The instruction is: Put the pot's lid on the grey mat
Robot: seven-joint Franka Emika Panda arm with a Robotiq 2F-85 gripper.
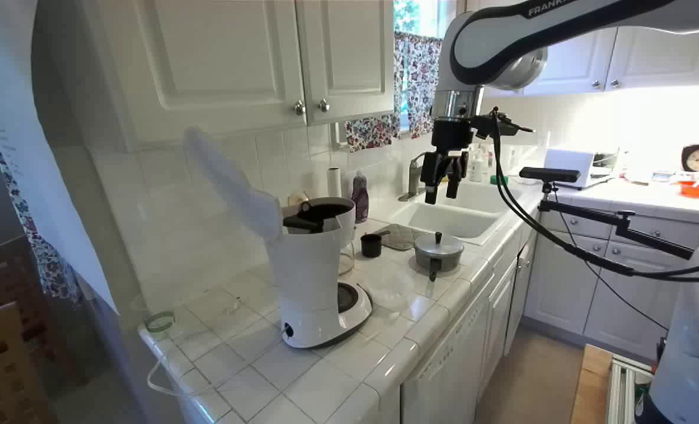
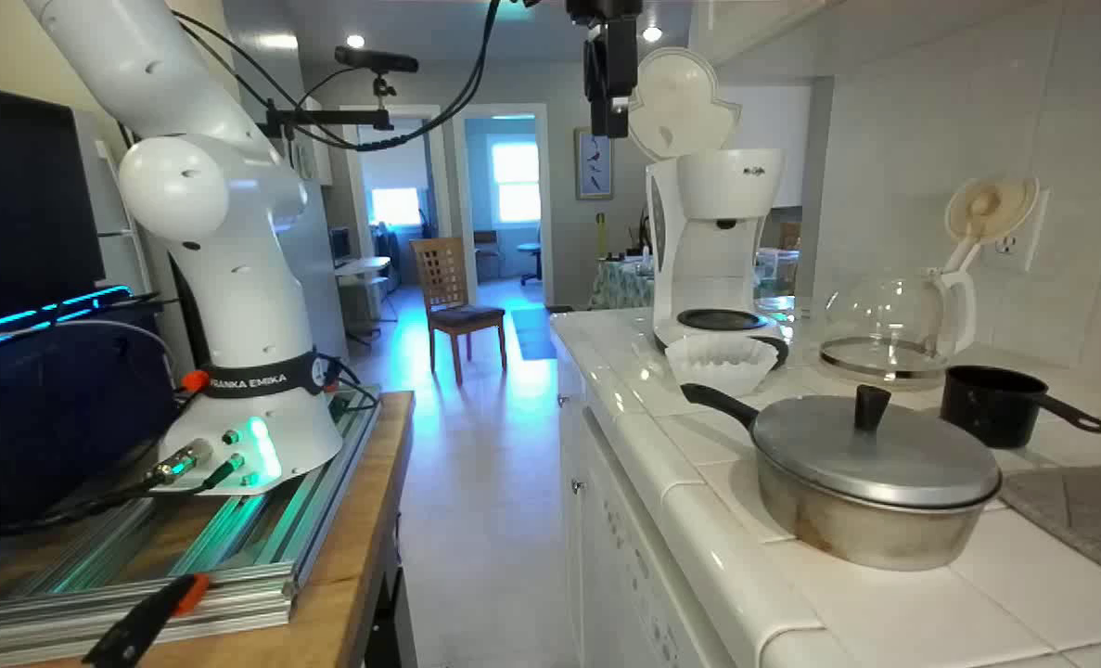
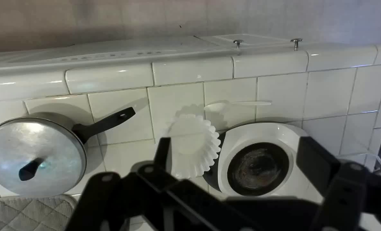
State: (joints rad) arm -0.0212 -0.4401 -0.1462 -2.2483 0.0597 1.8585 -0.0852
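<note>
Where the tiled desk [image 1: 302,383] runs past a white sink [image 1: 458,221], a robot arm [image 1: 496,41] extends from the upper right in an exterior view, its pincer [image 1: 441,195] hanging higher than the pot [image 1: 450,261], the fingers [image 1: 430,191] pointing down and apart. The lid [image 1: 427,242], a silvery-grey disc with a dark knob [image 1: 438,237], sits on the pot. Flat on the desk beside the pot lies the quilted grey mat [image 1: 402,237], with a dark cup [image 1: 371,246] just beside it. A white coffee maker [image 1: 308,271] occupies the foreground, its cover [image 1: 243,194] raised.

In an exterior view, the arm's base [image 2: 300,436] stands at left on metal rails [image 2: 253,590]; the pincer hangs at the top, cut by the upper margin and seen nearly edge-on, so that its spread cannot be judged from this side. The lid covers the pot at right, knob uppermost, and the long handle [image 2: 717,402] projects toward the coffee maker. A paper filter [image 2: 719,364] sits in front of the coffee maker, a glass carafe [image 2: 884,334] stands nearer the wall [image 2: 958,93], and part of the grey mat shows at the right margin.

In the wrist view, directed down at the desk, the two fingers enter from below and stand wide apart, the round hot plate [image 3: 257,169] visible between them. At left, the lid rests on the pot, its outline bordering that of the grey mat in this projection.
</note>
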